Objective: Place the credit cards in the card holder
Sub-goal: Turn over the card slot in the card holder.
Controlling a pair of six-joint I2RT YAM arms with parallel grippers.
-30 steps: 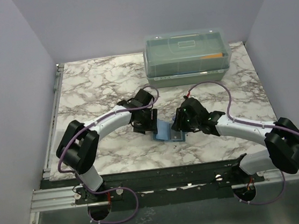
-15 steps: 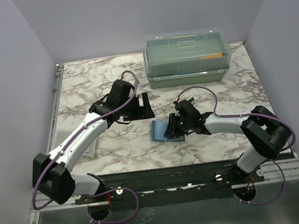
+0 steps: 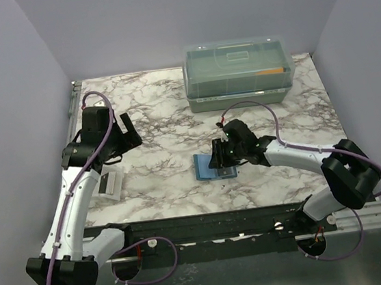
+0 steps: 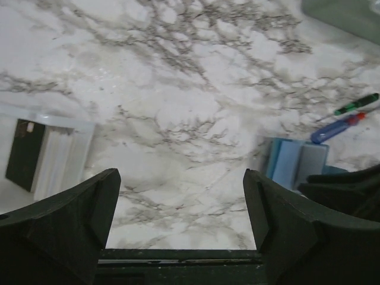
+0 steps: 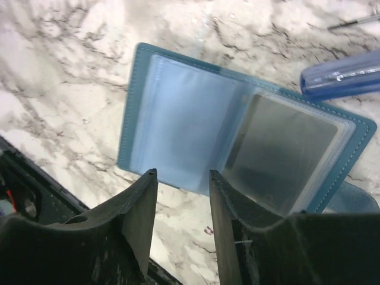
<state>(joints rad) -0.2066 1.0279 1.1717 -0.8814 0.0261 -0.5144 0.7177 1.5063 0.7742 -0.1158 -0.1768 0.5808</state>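
Note:
The teal-blue card holder (image 3: 207, 166) lies open on the marble, its clear sleeves facing up (image 5: 196, 127). A greyish card (image 5: 279, 151) sits inside its right sleeve. My right gripper (image 5: 182, 175) hovers over the holder's near edge (image 3: 220, 158), jaws a little apart with nothing between them. The other credit cards (image 4: 54, 160), whitish with one dark face (image 4: 25, 154), lie in a small clear tray (image 3: 110, 184) at the left. My left gripper (image 4: 181, 178) is wide open and empty, raised over bare marble beyond the tray (image 3: 131, 137).
A large translucent lidded box (image 3: 237, 72) stands at the back of the table. A blue screwdriver (image 5: 341, 74) and a green screwdriver (image 4: 356, 104) lie just past the holder. The table's near edge and rail (image 3: 206, 220) run close below the holder.
My left arm has swung away from the holder to the far left and opened its jaws wider. My right gripper stayed at the holder, shifting only slightly.

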